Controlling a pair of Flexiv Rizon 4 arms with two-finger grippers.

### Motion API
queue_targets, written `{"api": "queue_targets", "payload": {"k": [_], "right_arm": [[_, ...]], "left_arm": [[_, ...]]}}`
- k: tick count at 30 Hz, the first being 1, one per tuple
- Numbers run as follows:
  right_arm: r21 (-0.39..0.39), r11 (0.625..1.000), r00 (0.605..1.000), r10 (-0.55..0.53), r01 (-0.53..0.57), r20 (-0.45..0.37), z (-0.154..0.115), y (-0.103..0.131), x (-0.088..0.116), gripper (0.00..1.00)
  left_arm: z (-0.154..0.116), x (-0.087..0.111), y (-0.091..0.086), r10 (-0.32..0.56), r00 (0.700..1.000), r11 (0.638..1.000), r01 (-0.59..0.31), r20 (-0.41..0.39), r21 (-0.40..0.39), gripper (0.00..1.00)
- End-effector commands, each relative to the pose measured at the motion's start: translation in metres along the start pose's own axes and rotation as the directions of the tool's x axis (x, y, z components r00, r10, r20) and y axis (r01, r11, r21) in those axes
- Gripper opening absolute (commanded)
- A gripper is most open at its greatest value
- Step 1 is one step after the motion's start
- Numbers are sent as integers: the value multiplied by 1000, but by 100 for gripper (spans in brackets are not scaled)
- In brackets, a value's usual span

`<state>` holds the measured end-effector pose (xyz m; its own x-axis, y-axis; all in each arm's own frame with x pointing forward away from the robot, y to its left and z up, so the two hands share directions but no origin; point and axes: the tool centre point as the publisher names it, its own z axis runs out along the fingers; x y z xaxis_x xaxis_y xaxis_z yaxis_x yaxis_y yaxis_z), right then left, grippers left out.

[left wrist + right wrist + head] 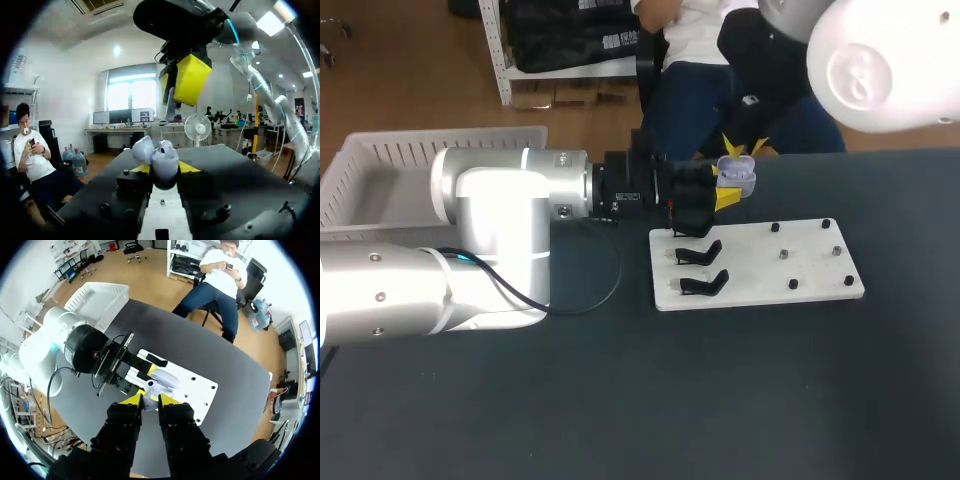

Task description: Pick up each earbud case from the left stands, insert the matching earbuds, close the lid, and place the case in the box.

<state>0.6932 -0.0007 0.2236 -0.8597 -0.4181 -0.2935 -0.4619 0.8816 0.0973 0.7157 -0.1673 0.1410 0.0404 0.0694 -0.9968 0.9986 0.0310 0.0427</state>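
In the head view, the left gripper [726, 180] is held over the far edge of the bench [620, 400], just beyond the far left corner of the white board [800, 275]. A lavender earbud case [740, 177] is clamped between its yellow tips. Two black stands [700, 252] are seen at the board's left end, and small black pegs [788, 254] are spread over its right half. A white basket [380, 160] is set at the bench's far left corner. The right arm [880, 60] is seen as a white housing at the far right, with its black gripper and yellow tips above the case.

In the left wrist view, the earbud case [162, 159] is gripped from both sides by the left gripper [164, 168], with its lid raised. The right gripper [177, 82] is hung above the case, apart from it.

In the right wrist view, the right gripper [150, 400] is pointed down at the earbud case [165, 381], which is held over the white board [200, 390] at the end of the left arm [60, 335]. Whether the right gripper is open or closed cannot be told. The white basket [100, 297] is seen beyond the left arm.
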Motion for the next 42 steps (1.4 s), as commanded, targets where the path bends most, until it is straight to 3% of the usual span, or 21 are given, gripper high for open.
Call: {"api": "queue_targets", "payload": {"k": [1, 7, 10, 11, 26, 42], "right_arm": [[17, 999, 998, 43, -43, 35, -3, 7, 10, 0], [-2, 998, 998, 58, -58, -2, 3, 13, 14, 0], [35, 998, 999, 44, -44, -4, 5, 15, 16, 0], [5, 999, 999, 47, -47, 13, 4, 17, 16, 0], [5, 999, 999, 47, -47, 13, 4, 17, 16, 0], [40, 996, 997, 83, -82, -4, 17, 5, 10, 0]], "left_arm": [[0, 1, -2, 4, 1000, 1000, -4, 5, -8, 0], [0, 1, -2, 4, 1000, 1000, -4, 5, -8, 0], [0, 1, -2, 4, 1000, 1000, -4, 5, -8, 0], [0, 1, -2, 4, 1000, 1000, -4, 5, -8, 0], [0, 1, -2, 4, 1000, 1000, -4, 5, -8, 0], [0, 1, -2, 4, 1000, 1000, -4, 5, -8, 0]]}}
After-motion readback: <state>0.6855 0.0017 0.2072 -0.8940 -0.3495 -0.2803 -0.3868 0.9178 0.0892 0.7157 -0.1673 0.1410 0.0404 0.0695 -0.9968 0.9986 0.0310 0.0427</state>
